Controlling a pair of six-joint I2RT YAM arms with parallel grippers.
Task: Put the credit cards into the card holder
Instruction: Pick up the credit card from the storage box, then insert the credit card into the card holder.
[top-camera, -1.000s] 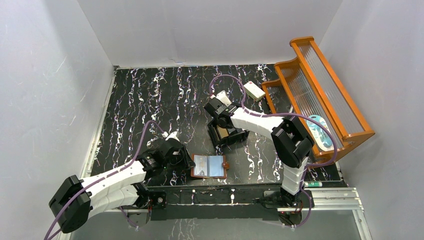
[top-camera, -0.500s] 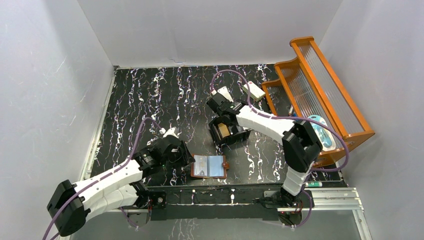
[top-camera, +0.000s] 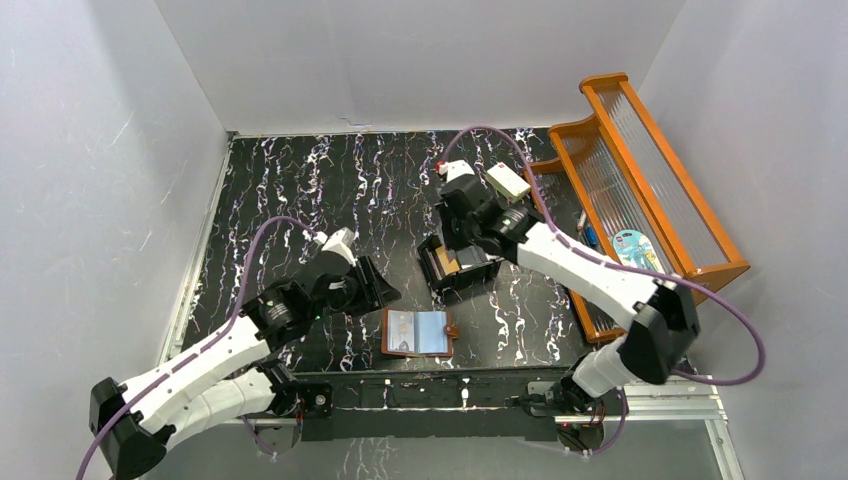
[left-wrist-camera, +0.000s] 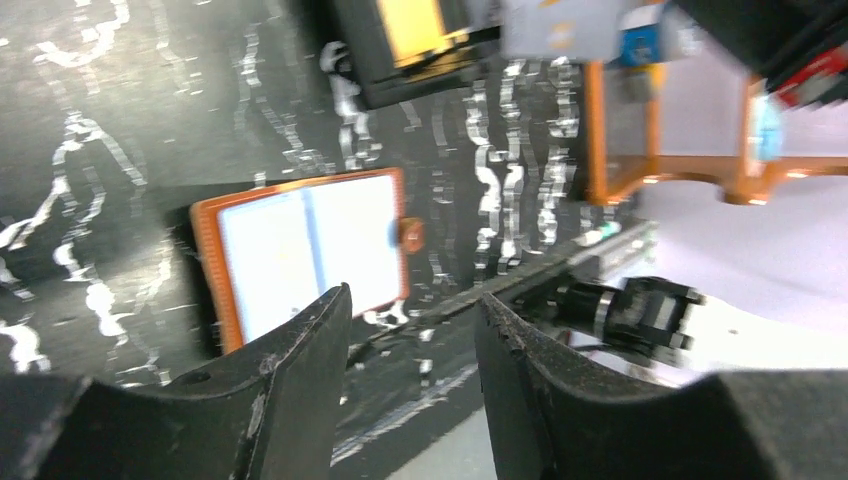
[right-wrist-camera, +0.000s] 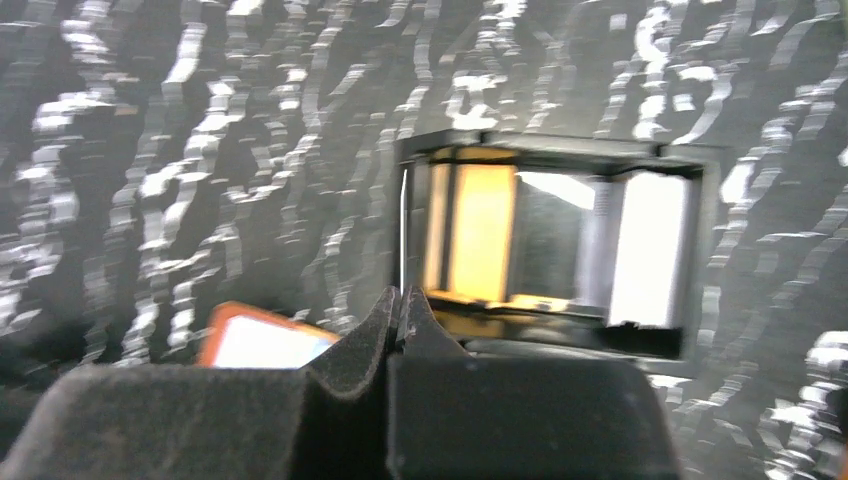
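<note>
The remaining credit cards (right-wrist-camera: 480, 230) sit in the black box (right-wrist-camera: 560, 145) beneath the closed right pincer (right-wrist-camera: 400, 300), while the left pincer (left-wrist-camera: 412, 310) is half-open and empty by the card holder (left-wrist-camera: 305, 250); passing the card held in the right pincer to the left one seems next.

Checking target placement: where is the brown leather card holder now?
In the top view, the brown leather bifold card holder lies open at the table's near edge, centre, right of the left hand and nearer than the black plastic compartmented box.

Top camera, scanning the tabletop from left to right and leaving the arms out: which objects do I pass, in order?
card holder → black compartment box → white block → orange rack
</note>
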